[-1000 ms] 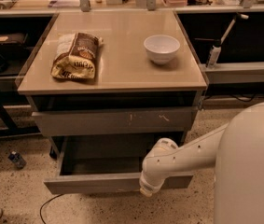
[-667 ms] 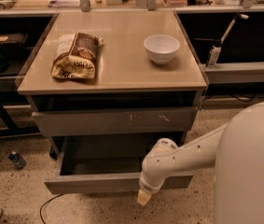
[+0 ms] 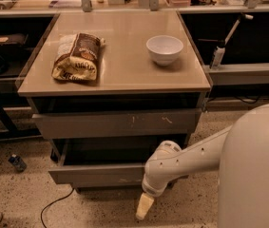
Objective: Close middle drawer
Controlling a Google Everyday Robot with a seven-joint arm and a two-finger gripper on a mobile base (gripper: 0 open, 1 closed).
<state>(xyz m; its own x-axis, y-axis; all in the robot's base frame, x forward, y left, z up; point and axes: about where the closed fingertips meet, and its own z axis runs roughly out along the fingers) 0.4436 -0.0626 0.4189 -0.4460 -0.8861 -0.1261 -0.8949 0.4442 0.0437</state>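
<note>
The middle drawer (image 3: 96, 175) is the lower, plain grey one under the table (image 3: 124, 75), pulled out a short way with its dark interior (image 3: 120, 153) showing. Above it is the grey drawer front with pale scratch marks (image 3: 148, 121), almost flush. My white arm (image 3: 186, 163) reaches in from the right across the drawer's right front corner. My gripper (image 3: 144, 206) hangs just below and in front of the drawer front, its pale tip pointing down at the floor.
A brown snack bag (image 3: 77, 57) and a white bowl (image 3: 164, 49) sit on the tabletop. A black cable (image 3: 53, 205) and a small bottle (image 3: 16, 162) lie on the speckled floor at the left. Shelving flanks the table on both sides.
The middle drawer front has slid inward, so less of its interior shows. My gripper has opened wider.
</note>
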